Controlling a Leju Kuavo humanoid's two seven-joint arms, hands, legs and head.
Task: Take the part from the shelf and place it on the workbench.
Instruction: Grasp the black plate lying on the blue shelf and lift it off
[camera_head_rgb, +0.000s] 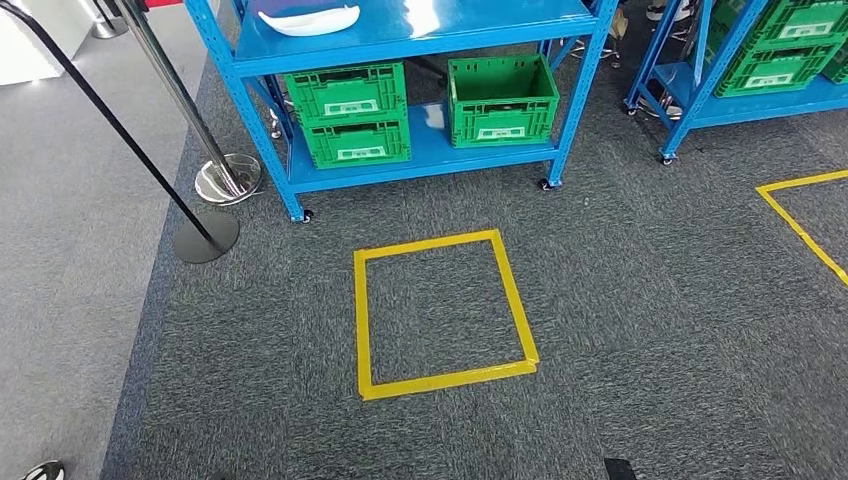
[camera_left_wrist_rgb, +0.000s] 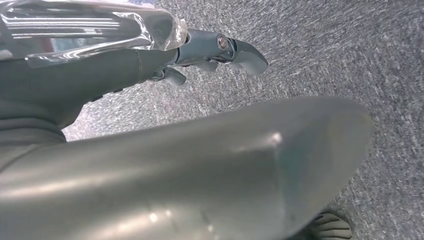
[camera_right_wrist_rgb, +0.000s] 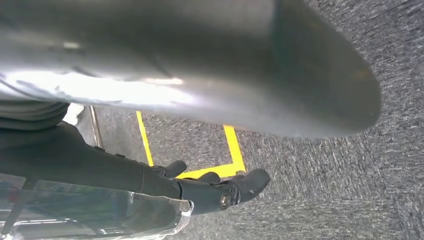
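Observation:
A white, curved part (camera_head_rgb: 310, 20) lies on the upper level of the blue shelf (camera_head_rgb: 420, 45), at the far edge of the head view. My left hand (camera_left_wrist_rgb: 190, 165) hangs over grey carpet. Its thick thumb and darker fingers (camera_left_wrist_rgb: 215, 47) are apart, with nothing between them. My right hand (camera_right_wrist_rgb: 200, 65) hangs the same way, with its fingers (camera_right_wrist_rgb: 220, 192) stretched out and nothing in them. It is over carpet near a yellow tape line (camera_right_wrist_rgb: 232, 145).
A yellow tape square (camera_head_rgb: 440, 380) marks the carpet in front of the shelf. Three green crates (camera_head_rgb: 348, 95) (camera_head_rgb: 358, 140) (camera_head_rgb: 502, 100) fill its lower level. Two stanchion bases (camera_head_rgb: 228, 178) (camera_head_rgb: 205, 238) stand at the left. A second blue shelf (camera_head_rgb: 700, 60) and more tape (camera_head_rgb: 800, 225) are at the right.

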